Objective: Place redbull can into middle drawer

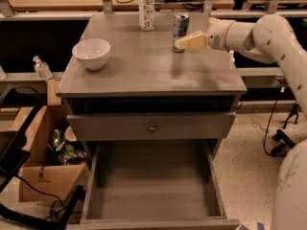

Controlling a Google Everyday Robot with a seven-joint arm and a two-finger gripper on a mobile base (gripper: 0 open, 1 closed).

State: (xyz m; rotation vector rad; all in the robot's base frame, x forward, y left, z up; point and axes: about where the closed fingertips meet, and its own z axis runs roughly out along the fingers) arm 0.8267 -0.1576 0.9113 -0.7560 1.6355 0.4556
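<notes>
redbull can [181, 28]: upright on the cabinet top [144, 68], far right part; right of the clear bottle [146, 6] and apart from it; not in any drawer
gripper [184, 41]: pale cream, reaching in from the right; its tip lies across the lower part of the redbull can, at or just in front of it; I cannot tell whether it touches the can, nor whether it is apart or together
arm [261, 32]: white; comes in from the right edge, level with the can
middle drawer [152, 188]: pulled out toward the near side at the bottom of the cabinet; bare grey floor, low side walls
drawer front [192, 126]: closed, just above the open drawer; small round knob [152, 127] at its middle
bowl [91, 53]: white, on the left part of the cabinet top, well apart from the can
cardboard box [45, 178]: on the floor left of the cabinet; open, with clutter inside
</notes>
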